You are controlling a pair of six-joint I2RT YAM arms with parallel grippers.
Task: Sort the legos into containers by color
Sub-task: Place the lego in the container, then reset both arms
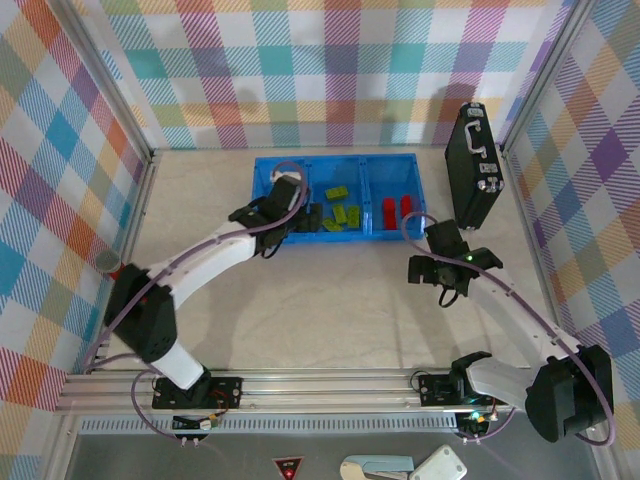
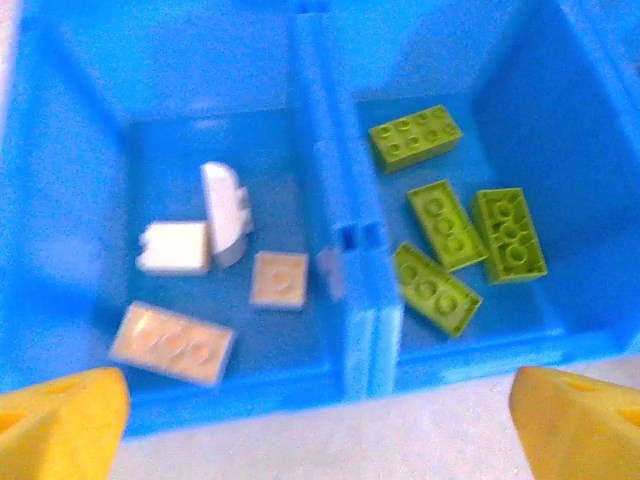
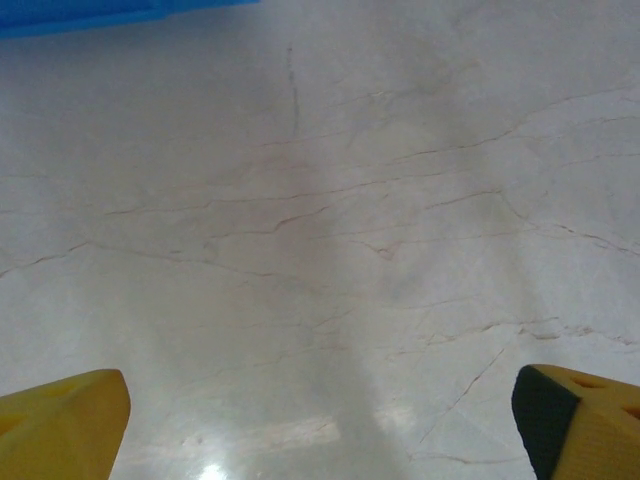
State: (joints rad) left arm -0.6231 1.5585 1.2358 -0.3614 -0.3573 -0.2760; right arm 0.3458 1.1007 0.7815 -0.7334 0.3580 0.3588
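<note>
- Left wrist view: the left gripper [image 2: 320, 425] hangs empty, fingers wide apart, at the near wall of the blue tray [image 2: 330, 140].
- Cream bricks [image 2: 225, 215] lie in its left compartment and green bricks [image 2: 445, 225] in the middle one.
- Red bricks [image 1: 396, 210] lie in the right compartment.
- Right wrist view: the right gripper [image 3: 320, 420] is spread open and empty above the table [image 3: 320, 250], near the tray's near right corner.

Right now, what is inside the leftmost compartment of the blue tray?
Four cream-white legos lie on its floor, with no other colour among them. In the top view the left gripper overhangs that compartment and hides the bricks there.
</note>
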